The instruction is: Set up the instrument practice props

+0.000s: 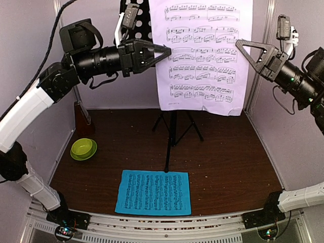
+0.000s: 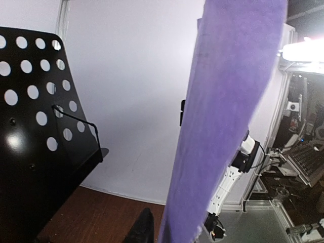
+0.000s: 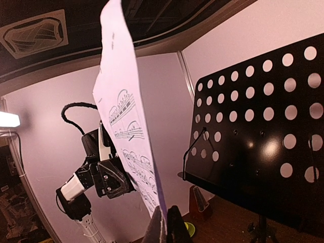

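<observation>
Closest in, the cyan music sheet (image 1: 153, 192) lies flat on the brown worktop (image 1: 228, 157), printed side up, by the near edge and between the two arm bases. Just beside its far edge is one foot of the black music stand (image 1: 172, 126), which stands upright on its tripod around mid-worktop. Off to the left a lime-green bowl (image 1: 83, 148) sits well apart from both. Behind the bowl, the brown pyramid metronome (image 1: 82, 117) stands by the left wall. Higher and farther back, the white music sheet (image 1: 202, 55) hangs upright in the air in front of the stand's perforated desk, apart from it in both wrist views and not resting on its ledge. The right gripper (image 1: 239, 44) is clenched on the sheet's right edge, its fingers (image 3: 154, 225) pressed together around the paper. The left gripper (image 1: 169, 49) is at the sheet's left edge, with the paper running past its one visible finger; whether it is pinching cannot be told
</observation>
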